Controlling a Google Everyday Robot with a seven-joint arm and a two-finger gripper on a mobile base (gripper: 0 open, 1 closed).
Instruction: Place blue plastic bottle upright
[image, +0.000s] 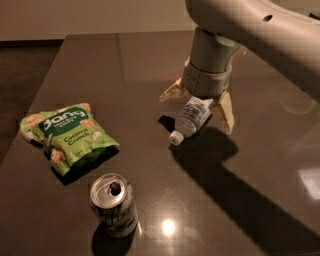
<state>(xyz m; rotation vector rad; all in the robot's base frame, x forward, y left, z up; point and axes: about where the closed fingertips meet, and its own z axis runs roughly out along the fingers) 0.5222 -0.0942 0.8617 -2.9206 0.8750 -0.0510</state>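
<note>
The blue plastic bottle (190, 118) lies on its side on the dark table (100, 65), its white cap pointing to the lower left. My gripper (198, 106) hangs right over the bottle's far end, with its two tan fingers (225, 110) spread wide, one on each side of the bottle. The gripper is open and not closed on the bottle. The grey arm comes in from the upper right and hides the bottle's base.
A green snack bag (67, 136) lies at the left. An opened green-and-white drink can (113, 203) stands near the front edge. The table's left edge borders a darker floor.
</note>
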